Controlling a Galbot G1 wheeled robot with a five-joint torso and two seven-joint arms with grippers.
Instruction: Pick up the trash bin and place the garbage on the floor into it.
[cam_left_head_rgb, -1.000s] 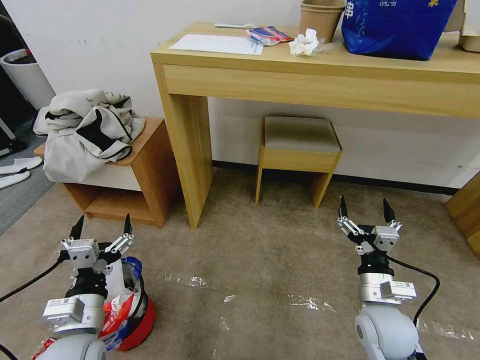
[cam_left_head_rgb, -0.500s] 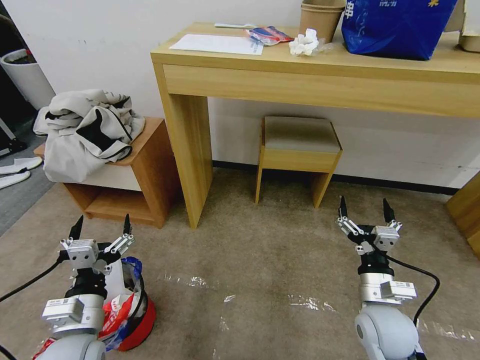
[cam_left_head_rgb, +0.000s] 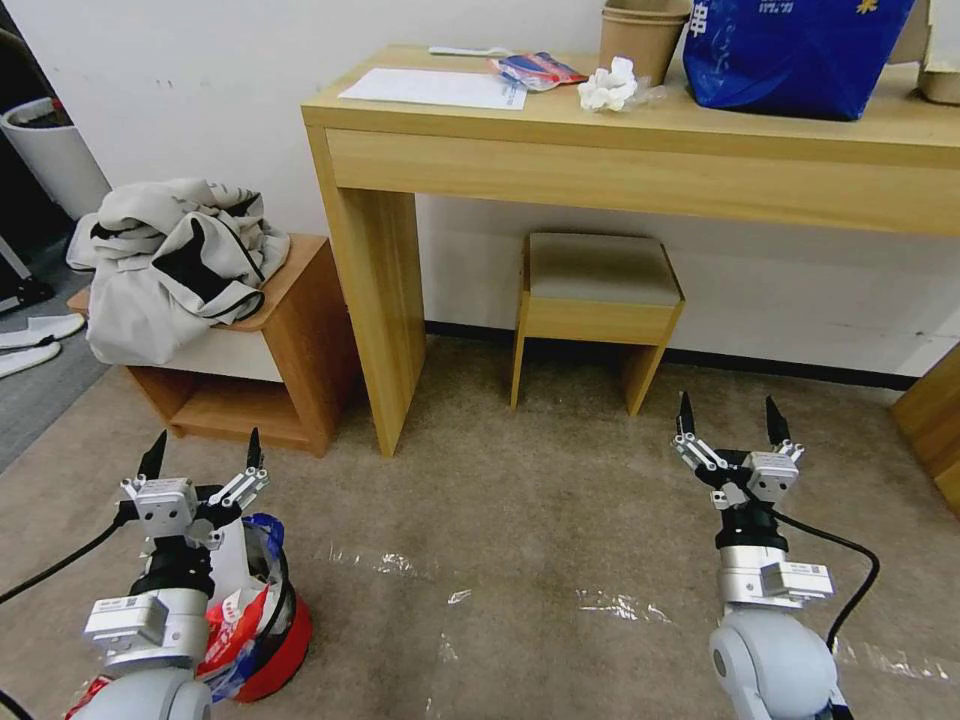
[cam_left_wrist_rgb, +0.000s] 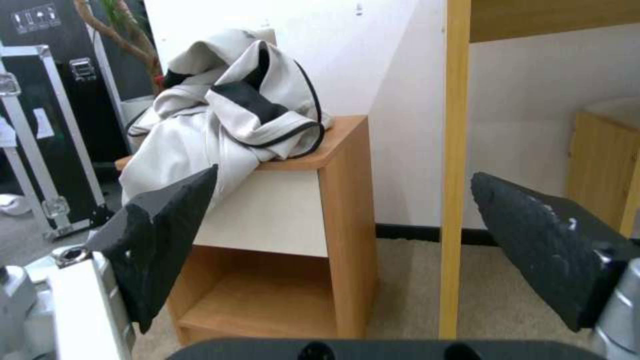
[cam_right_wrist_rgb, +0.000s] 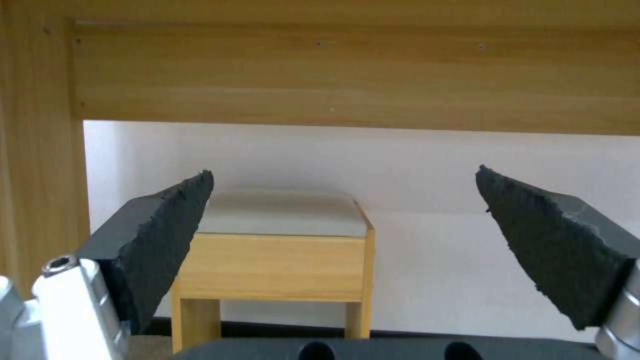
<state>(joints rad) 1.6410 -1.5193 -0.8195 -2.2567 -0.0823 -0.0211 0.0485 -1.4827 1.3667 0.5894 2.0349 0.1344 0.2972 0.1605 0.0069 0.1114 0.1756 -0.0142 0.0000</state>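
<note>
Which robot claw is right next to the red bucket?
The left gripper. It's open just above the trash bin, while the right gripper hangs open over bare carpet.

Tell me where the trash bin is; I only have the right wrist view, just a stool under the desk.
Observer: The trash bin stands on the floor, low beside the left arm, behind the left gripper.
Operator: Report that gripper.
Observer: Open and empty, raised above the carpet, facing a side table.
Operator: Say what's on that table.
Observer: A rumpled grey garment.
Operator: Give me the right gripper from outside.
Observer: The right gripper is open, pointing toward the stool.
</note>
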